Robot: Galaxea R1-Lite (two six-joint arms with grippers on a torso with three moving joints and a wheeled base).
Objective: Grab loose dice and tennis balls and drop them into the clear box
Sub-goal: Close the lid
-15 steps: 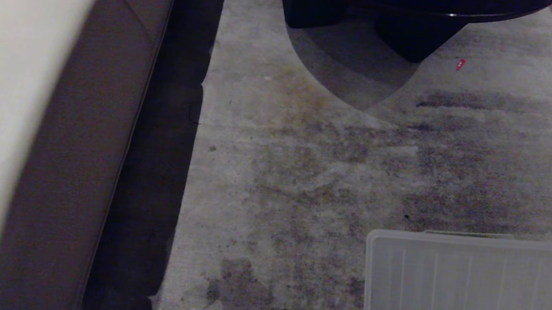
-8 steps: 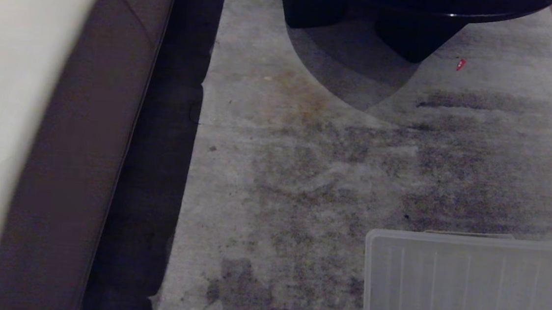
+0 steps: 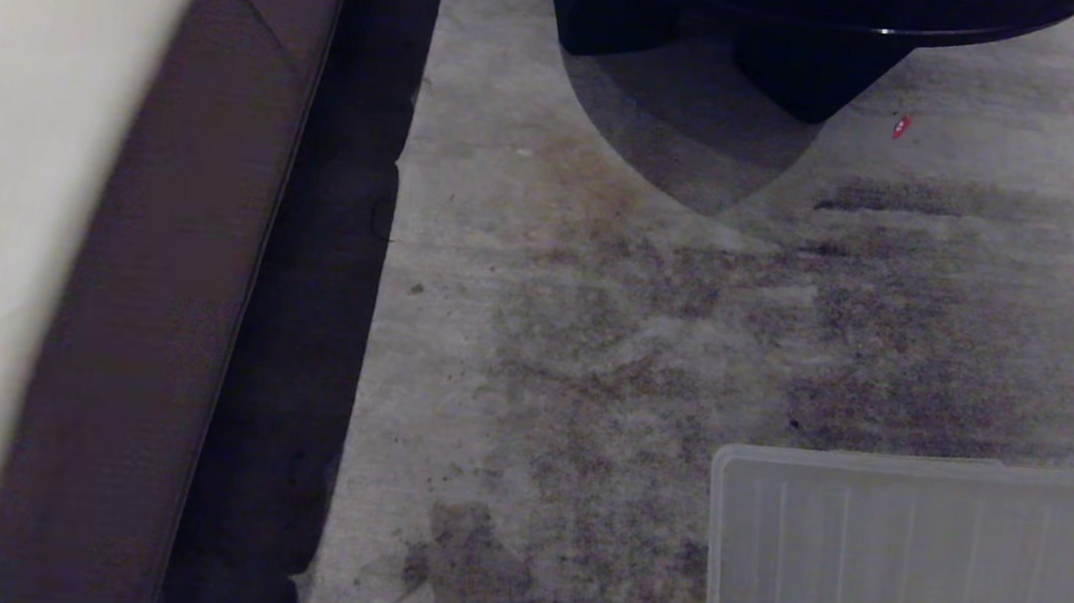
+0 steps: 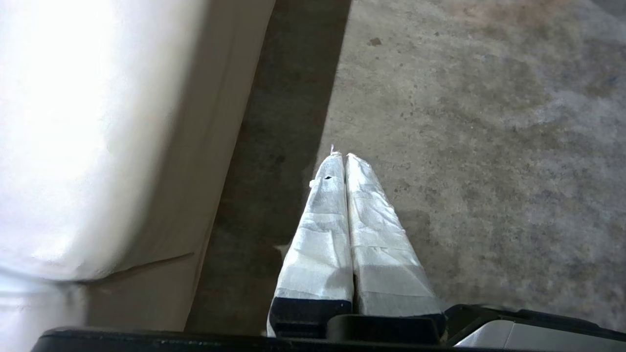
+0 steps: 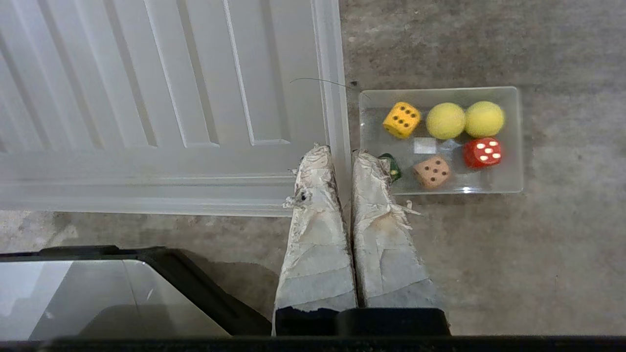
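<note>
Right wrist view shows the clear box (image 5: 508,181) resting on the stained grey carpet (image 5: 489,254), just beside the edge of a flat ribbed lid panel (image 5: 161,98). Inside it lie two tennis balls (image 5: 445,121) side by side, a yellow die (image 5: 401,119), a red die (image 5: 482,152), a tan die (image 5: 432,171) and a dark green die (image 5: 391,165), the last partly hidden behind the fingertips. No loose die or ball is visible on the floor in any view, so collection appears complete or nearly so; this is a judgement, since only part of the room is seen. The right gripper (image 5: 341,161) hangs above the floor at the box's near corner with its taped fingers pressed together and nothing between them. The left gripper (image 4: 341,159) is likewise closed and empty, poised over the carpet beside the pale sofa (image 4: 73,137). Head view shows the lid panel, the sofa and a dark table base (image 3: 807,35), with neither arm in frame. To finish well, the floor near the sofa and under the table should be scanned before declaring the task done, keeping both arms clear of the box. The box lies flat, mouth upward, its long axis running at right angles to the lid's adjoining edge.
</note>
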